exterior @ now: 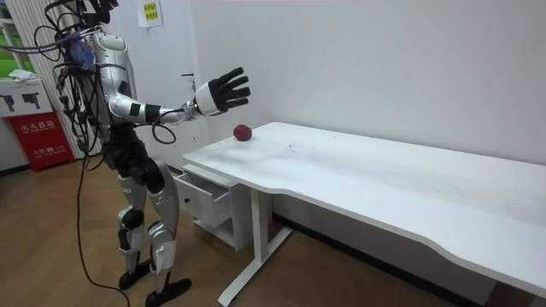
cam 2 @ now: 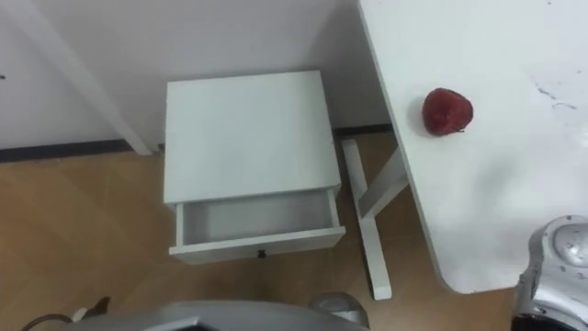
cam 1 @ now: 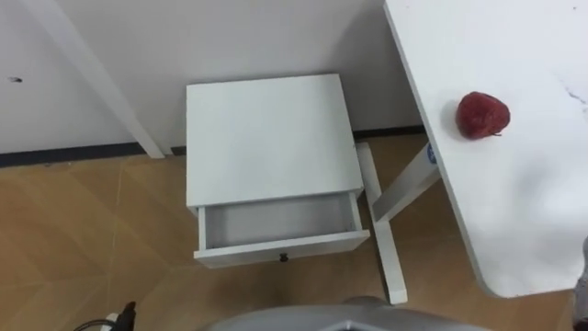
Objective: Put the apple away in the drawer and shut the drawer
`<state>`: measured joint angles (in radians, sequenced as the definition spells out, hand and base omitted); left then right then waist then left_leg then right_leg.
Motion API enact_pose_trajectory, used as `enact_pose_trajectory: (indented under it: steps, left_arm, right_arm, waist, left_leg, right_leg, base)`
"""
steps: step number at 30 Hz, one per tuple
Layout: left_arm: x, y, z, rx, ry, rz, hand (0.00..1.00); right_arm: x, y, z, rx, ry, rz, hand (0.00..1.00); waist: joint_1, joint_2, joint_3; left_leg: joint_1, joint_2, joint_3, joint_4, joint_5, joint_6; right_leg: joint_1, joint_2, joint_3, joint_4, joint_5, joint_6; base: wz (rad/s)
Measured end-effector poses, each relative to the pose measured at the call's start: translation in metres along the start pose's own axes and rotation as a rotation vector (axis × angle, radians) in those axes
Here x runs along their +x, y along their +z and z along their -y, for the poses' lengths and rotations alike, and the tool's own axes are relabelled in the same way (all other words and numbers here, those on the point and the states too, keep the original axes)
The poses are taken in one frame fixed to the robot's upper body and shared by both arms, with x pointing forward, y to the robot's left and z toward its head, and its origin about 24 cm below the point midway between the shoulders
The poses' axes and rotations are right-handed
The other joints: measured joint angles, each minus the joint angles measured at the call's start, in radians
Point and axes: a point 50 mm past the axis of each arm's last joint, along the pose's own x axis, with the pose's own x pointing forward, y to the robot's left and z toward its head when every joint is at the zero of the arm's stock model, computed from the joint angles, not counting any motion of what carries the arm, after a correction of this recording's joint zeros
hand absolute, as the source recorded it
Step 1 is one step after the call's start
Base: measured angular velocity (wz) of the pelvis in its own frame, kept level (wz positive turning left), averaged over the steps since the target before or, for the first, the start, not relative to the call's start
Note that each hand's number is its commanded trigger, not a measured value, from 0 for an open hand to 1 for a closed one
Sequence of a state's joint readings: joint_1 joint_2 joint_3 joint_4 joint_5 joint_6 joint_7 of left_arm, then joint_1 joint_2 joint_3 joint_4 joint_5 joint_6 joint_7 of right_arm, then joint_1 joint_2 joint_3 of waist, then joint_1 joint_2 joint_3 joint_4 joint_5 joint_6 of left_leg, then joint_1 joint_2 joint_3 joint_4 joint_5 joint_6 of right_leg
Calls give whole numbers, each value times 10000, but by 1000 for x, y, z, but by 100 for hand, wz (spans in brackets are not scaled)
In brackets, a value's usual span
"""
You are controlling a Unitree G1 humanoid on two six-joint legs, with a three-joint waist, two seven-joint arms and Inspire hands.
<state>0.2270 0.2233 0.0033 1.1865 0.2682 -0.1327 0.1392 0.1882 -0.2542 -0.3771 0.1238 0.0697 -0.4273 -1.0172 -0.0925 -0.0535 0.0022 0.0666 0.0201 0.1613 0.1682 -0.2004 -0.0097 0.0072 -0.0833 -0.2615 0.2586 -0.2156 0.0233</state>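
The red, roundish apple (cam 1: 482, 115) lay on the white tabletop (cam 1: 514, 211), close to the table's left edge and towards the wall, well apart from the drawer. It was a little wider than tall as seen from above, so its long axis ran roughly across the eye views. A thin stem-like tip showed at its lower right, pointing away from the table's edge and slightly back towards the robot; whether the fruit lay on its side could not be told for certain. The white square bedside cabinet (cam 1: 266, 138) stood on the wood-patterned floor (cam 1: 83, 239) against the pale wall (cam 1: 230, 37), just left of the table's white leg (cam 1: 390, 248). Its single shallow drawer (cam 1: 276, 225) was pulled out towards the robot, long side running left to right, its bare bottom showing and a small dark knob (cam 1: 283, 257) at the middle of its front panel. In the room view the robot stood upright on both feet in front of the cabinet, at the table's end. Its right arm was bent at the elbow, the forearm held out below shoulder height over the corner of the table, and the black right hand (exterior: 220, 92) was released, fingers straight and fanned wide, grasping nothing, above the apple and apart from it.
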Motion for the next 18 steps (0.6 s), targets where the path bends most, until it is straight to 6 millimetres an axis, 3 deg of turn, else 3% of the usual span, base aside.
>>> enact_pose_trajectory:
  steps: [4, 8, 11, 18]
  left_arm:
    - [0, 2, 3, 230, -176, 78, 0]
    - [0, 3, 5, 396, -334, 120, 0]
    - [0, 2, 5, 417, -452, -22, 0]
    - [0, -1, 6, 454, -660, -291, 0]
  right_arm:
    - [-15, 3, -18, 293, 1683, -96, 0]
    - [-31, 4, -35, 249, 3629, 7, 0]
    - [-45, 1, -44, 127, 5073, -263, 0]
    - [-56, -6, -54, -282, 7248, -761, 0]
  waist:
    - [230, 76, 16]
    - [413, 329, 99]
    - [423, 458, 26]
    - [445, 329, 11]
  left_leg:
    - [5, 7, 0, 1, 0, 0]
    - [-35, 23, 0, 1, 0, 0]
    - [-25, 29, 0, 2, 0, 0]
    - [21, 35, 1, 5, 2, 4]
  right_leg:
    - [22, 3, -9, -11, 20, -5]
    - [62, 7, -60, -54, 71, -11]
    - [113, -3, -144, -52, 69, -10]
    - [165, -3, -137, -36, 72, -15]
  base:
    - [0]
    - [4]
    - [9]
    - [1]
